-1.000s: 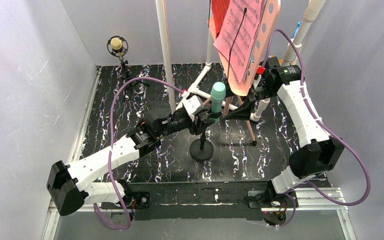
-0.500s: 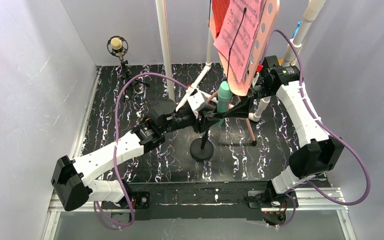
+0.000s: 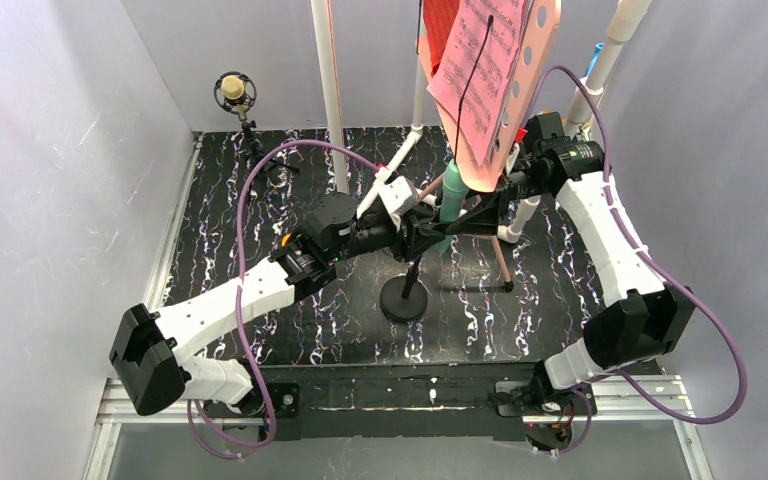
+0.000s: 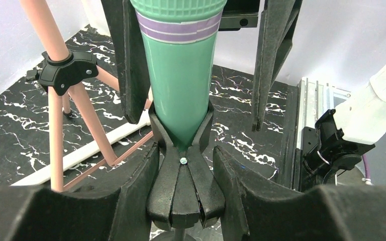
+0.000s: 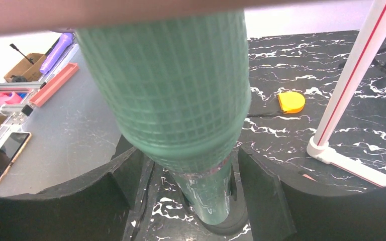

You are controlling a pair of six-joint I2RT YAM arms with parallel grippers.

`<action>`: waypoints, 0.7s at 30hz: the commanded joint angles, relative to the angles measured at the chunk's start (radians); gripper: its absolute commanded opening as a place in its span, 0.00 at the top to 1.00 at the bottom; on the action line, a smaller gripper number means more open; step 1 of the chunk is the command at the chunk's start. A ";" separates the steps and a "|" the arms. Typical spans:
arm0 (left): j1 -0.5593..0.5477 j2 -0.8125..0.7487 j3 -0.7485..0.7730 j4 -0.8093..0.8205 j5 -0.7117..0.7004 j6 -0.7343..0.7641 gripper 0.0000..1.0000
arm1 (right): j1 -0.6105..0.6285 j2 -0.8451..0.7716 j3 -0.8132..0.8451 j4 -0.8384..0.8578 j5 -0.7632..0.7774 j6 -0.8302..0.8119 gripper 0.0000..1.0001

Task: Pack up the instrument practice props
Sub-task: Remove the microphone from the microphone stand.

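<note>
A mint-green microphone (image 3: 450, 197) (image 4: 181, 85) (image 5: 171, 85) sits in the black clip (image 4: 185, 191) of a stand with a round base (image 3: 405, 298). My left gripper (image 3: 428, 228) (image 4: 185, 156) is shut on that clip just below the microphone. From the other side my right gripper (image 3: 476, 214) (image 5: 191, 163) straddles the microphone body, open, with gaps at both fingers. Above them leans the pink hole-punched music stand (image 3: 538, 50), carrying pink sheet music (image 3: 480, 70) and a red folder (image 3: 440, 30). A yellow microphone (image 3: 233, 92) stands on a small tripod at the back left.
White pipe frame uprights (image 3: 330, 100) (image 5: 354, 75) rise just behind the grippers. The music stand's pink tripod legs (image 3: 501, 255) (image 4: 55, 125) spread beside the microphone stand. A small yellow object (image 5: 291, 102) lies on the black marbled floor. Grey walls close in on both sides.
My left arm has pushed the clip and mint-green microphone to the right, under the sheet music. The right gripper's fingers have narrowed around the microphone.
</note>
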 commanded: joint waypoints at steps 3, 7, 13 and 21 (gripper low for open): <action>-0.006 0.024 0.030 -0.018 0.068 -0.059 0.71 | -0.035 -0.044 -0.007 0.054 -0.022 0.067 0.23; -0.006 0.032 0.032 -0.018 0.070 -0.064 0.71 | -0.046 -0.053 -0.002 0.055 -0.022 0.075 0.23; -0.006 0.040 0.035 -0.018 0.070 -0.073 0.70 | -0.046 -0.065 0.002 0.064 -0.022 0.088 0.30; -0.005 0.064 0.050 -0.018 0.085 -0.095 0.70 | -0.048 -0.081 0.002 0.071 -0.022 0.092 0.38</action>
